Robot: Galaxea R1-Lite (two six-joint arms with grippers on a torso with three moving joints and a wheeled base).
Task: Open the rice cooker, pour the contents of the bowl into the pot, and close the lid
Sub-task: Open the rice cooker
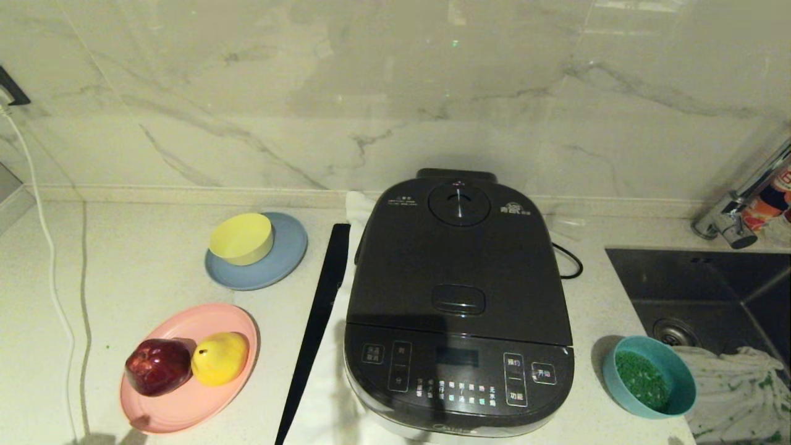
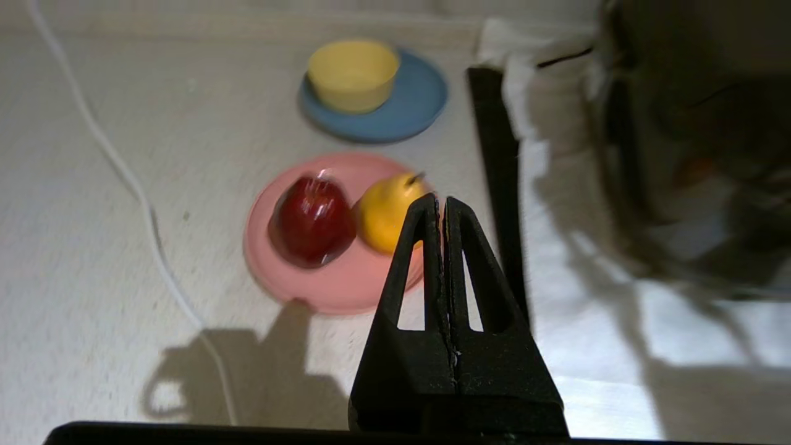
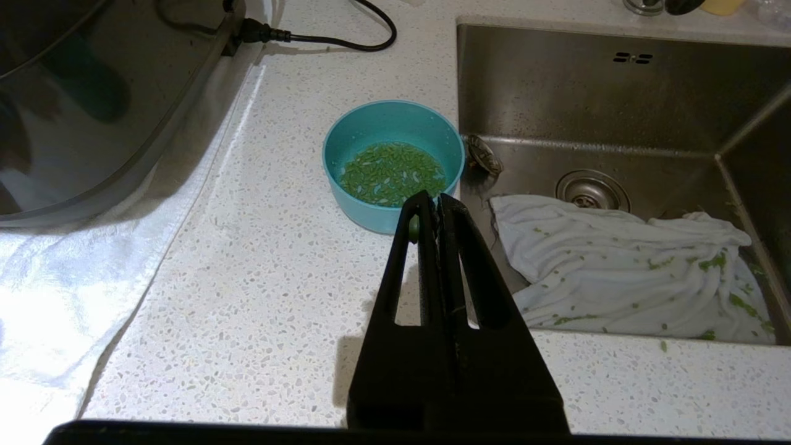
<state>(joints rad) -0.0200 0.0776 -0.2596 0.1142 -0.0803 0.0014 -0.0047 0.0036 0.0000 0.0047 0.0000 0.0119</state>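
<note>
The dark rice cooker (image 1: 458, 309) stands at the counter's middle on a white cloth, its lid (image 1: 460, 266) down, so the pot is hidden. To its right sits the teal bowl (image 1: 649, 377) (image 3: 393, 164) holding green granules, the contents (image 1: 641, 380) (image 3: 392, 174). Neither gripper shows in the head view. My right gripper (image 3: 437, 199) is shut and empty, above the counter just short of the bowl's near rim. My left gripper (image 2: 440, 201) is shut and empty, over the counter left of the cooker (image 2: 692, 142), near a pink plate.
A pink plate (image 1: 185, 402) carries a red apple (image 1: 158, 366) and a yellow pear (image 1: 220, 357). Behind it a yellow bowl (image 1: 241, 238) rests on a blue plate (image 1: 281, 262). A black strip (image 1: 318, 321) lies beside the cooker. A sink (image 1: 710, 290) with a speckled cloth (image 3: 624, 266) lies right.
</note>
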